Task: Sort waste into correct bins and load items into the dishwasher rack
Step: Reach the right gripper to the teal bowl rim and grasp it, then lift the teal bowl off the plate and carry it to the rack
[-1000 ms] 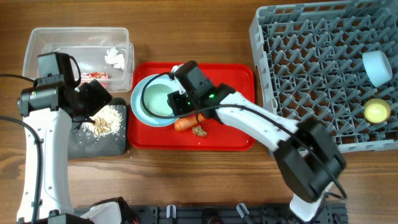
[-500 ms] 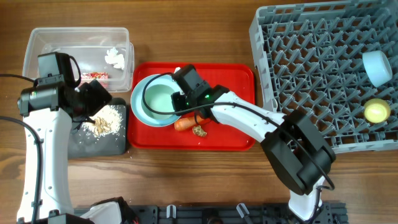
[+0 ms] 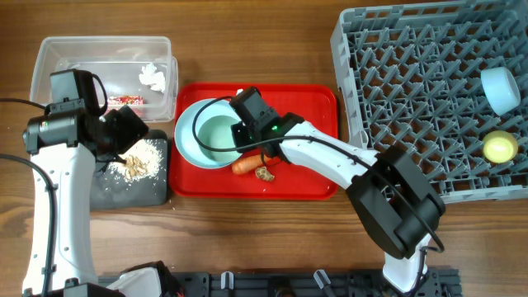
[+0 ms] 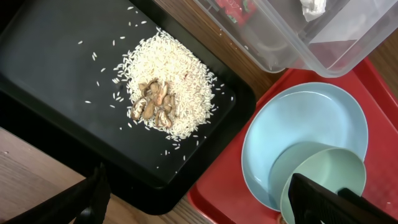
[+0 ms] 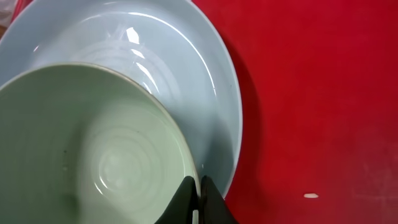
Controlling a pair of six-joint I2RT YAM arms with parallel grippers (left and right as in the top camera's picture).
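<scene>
On the red tray [image 3: 305, 103] lies the wide light-blue dish [image 3: 186, 136] with a mint bowl [image 3: 216, 132] in it. My right gripper [image 3: 241, 137] is shut on that bowl's near rim; in the right wrist view the fingers [image 5: 186, 198] pinch the bowl [image 5: 93, 155] over the dish [image 5: 186, 62]. An orange carrot [image 3: 245, 165] and a brown scrap [image 3: 265, 173] lie beside the dish. My left gripper [image 3: 124, 136] hangs open over the black tray [image 3: 115, 188] of rice crumbs [image 3: 142, 158]. The clear tub [image 3: 58, 58] holds a tissue [image 3: 153, 77] and a red wrapper [image 3: 125, 101].
The grey dishwasher rack [image 3: 412, 82] fills the right side, with a pale blue bowl [image 3: 501, 88] and a yellow cup [image 3: 499, 148] at its right edge. Brown scraps [image 4: 155, 106] sit on the rice [image 4: 180, 74]. The right arm stretches across the red tray.
The right gripper's jaws have closed onto the mint bowl's rim. The left arm has stayed still and open.
</scene>
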